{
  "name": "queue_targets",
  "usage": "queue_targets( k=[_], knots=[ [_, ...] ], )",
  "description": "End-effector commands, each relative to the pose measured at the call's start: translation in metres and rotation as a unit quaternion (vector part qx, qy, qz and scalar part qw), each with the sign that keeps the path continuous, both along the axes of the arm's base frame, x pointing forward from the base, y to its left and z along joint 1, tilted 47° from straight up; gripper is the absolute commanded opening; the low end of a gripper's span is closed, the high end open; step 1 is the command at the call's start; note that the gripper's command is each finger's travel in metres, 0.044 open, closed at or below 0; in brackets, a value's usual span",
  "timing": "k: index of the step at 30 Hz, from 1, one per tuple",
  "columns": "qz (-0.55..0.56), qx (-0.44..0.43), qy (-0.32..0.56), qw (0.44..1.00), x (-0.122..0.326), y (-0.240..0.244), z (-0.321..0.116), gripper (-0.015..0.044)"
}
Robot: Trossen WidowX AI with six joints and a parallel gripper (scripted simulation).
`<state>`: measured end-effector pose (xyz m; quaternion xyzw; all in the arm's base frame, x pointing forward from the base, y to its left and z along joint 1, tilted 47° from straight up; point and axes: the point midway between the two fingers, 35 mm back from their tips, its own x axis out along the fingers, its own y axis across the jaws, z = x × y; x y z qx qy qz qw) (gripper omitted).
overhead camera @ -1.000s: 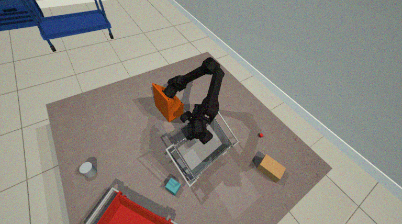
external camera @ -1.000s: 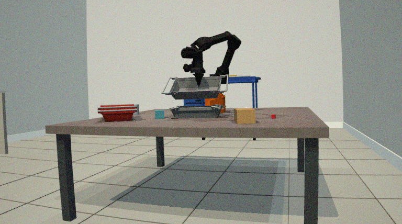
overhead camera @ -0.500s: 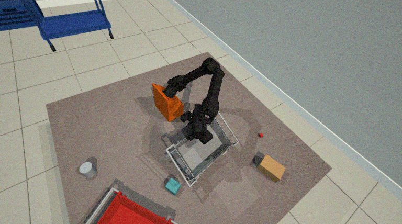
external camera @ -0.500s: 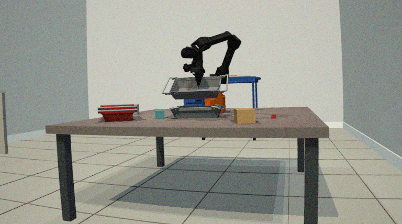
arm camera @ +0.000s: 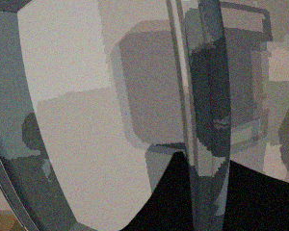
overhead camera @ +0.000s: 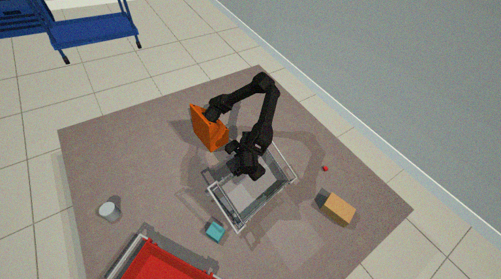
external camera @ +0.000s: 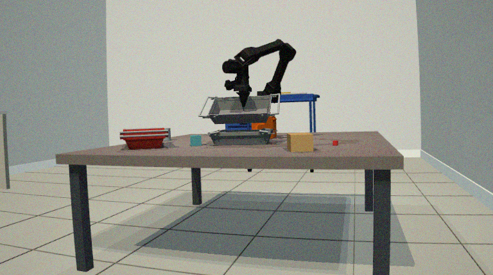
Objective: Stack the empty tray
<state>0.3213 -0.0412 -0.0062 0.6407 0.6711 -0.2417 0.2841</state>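
Observation:
My gripper (external camera: pixel 244 106) (arm camera: pixel 188 158) is shut on the far long wall of the empty grey tray (overhead camera: pixel 240 196) (external camera: pixel 232 117) (arm camera: pixel 209 96). The tray hangs in the air above the loaded tray (external camera: pixel 239 139), with a gap between them in the exterior view. It is tipped, its side toward the exterior camera lower than the held wall. Its own wire bars stick out at both ends. The loaded tray stands on the table; its bars seem to lie near its top rim, but their exact position is unclear. The held tray and arm hide its load and most of it from above.
An orange bracket (overhead camera: pixel 207 132) (external camera: pixel 271 126) stands behind the trays. A teal block (overhead camera: pixel 215 231) (external camera: pixel 195 140) is close by. A red tray (overhead camera: pixel 158 263) (external camera: pixel 145 143), a grey cylinder (overhead camera: pixel 107 210), a wooden block (overhead camera: pixel 338 207) (external camera: pixel 300 142) and a small red block (overhead camera: pixel 325 168) (external camera: pixel 335 142) stand farther off.

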Motion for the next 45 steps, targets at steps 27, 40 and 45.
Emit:
queue_targets(
  k=[27, 40, 45],
  knots=[
    [-0.011, 0.004, -0.006, 1.0, -0.007, 0.027, -0.025, 0.0],
    [-0.011, 0.004, -0.006, 1.0, -0.015, 0.034, -0.033, 0.0],
    [-0.011, 0.004, -0.006, 1.0, -0.018, 0.037, -0.037, 0.0]
  ],
)
